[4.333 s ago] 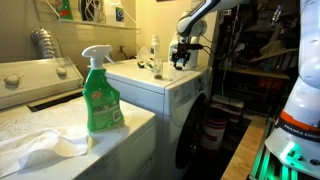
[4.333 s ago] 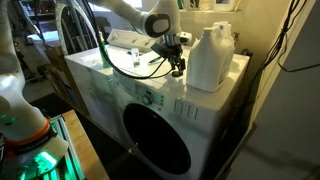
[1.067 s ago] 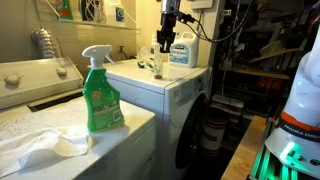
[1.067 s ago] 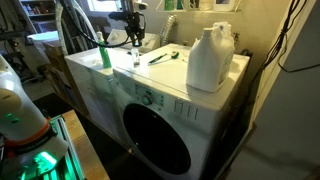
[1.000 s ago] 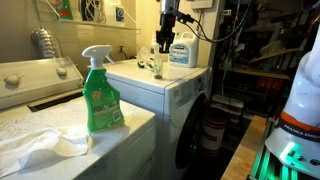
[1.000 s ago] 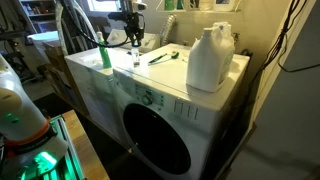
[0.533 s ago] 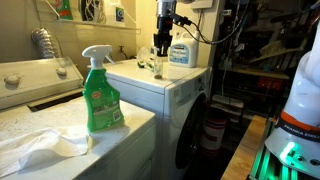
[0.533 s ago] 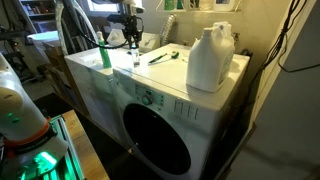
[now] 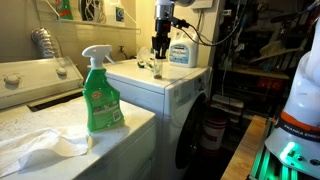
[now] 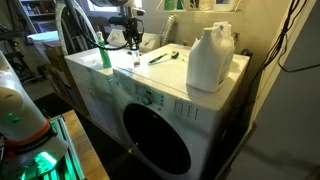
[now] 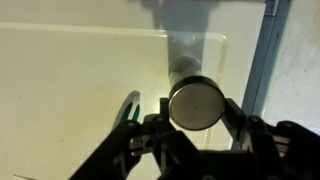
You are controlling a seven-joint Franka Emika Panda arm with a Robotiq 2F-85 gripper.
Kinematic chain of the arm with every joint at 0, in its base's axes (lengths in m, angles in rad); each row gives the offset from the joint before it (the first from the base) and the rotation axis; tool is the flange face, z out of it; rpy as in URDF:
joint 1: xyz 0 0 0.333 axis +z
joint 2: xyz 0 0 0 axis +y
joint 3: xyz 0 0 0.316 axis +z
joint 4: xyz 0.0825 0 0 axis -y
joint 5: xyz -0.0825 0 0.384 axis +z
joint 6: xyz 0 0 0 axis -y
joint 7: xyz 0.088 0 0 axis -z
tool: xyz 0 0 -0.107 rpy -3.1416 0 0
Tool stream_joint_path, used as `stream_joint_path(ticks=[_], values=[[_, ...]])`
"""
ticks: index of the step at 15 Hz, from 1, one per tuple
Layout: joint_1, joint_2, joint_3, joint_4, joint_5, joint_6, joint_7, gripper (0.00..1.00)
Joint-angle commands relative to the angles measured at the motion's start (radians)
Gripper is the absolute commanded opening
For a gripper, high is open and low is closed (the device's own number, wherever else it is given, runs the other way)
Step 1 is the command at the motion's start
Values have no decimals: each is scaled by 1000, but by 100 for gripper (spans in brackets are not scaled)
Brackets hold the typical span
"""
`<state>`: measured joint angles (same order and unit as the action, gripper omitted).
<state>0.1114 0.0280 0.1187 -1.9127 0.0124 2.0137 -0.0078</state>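
Note:
My gripper [image 11: 195,108] is shut on a small round thing with a flat grey end [image 11: 195,102], perhaps the lid of the clear bottle below; its sides are hidden by the black fingers [image 11: 232,112]. In both exterior views the gripper [image 9: 160,50] [image 10: 133,42] hangs just above the white washer top [image 9: 150,85] [image 10: 120,78], near its front corner. A green-handled tool [image 11: 129,108] [image 10: 160,57] lies flat on the washer beside it. A small clear bottle [image 10: 136,59] stands under the gripper.
A white jug [image 10: 210,58] [image 9: 181,52] stands at the other side of the washer top. A small green bottle [image 10: 103,55] stands near the edge. A green spray bottle [image 9: 100,95] and a white cloth [image 9: 40,148] sit on the nearer counter.
The gripper has drifted sideways and up over the washer, away from the white jug. It has since shut on the small round thing.

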Motion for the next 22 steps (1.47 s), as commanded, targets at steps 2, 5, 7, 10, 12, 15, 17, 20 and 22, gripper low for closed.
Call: stream_joint_path(ticks=[2,5,7,10,12,15,17,20,22], values=[[7,6,2,-7,-25,44,11,30],[10,7,4,-11,-27,70,14,30],[13,9,6,-11,-30,82,14,30],[16,15,9,-13,-54,88,26,30],[17,21,10,-13,-71,87,33,30],[21,25,14,-15,-77,89,27,30],[24,28,15,-17,-98,91,38,30],[27,29,13,-22,-143,105,67,30],[25,30,10,-29,-160,108,77,30]])
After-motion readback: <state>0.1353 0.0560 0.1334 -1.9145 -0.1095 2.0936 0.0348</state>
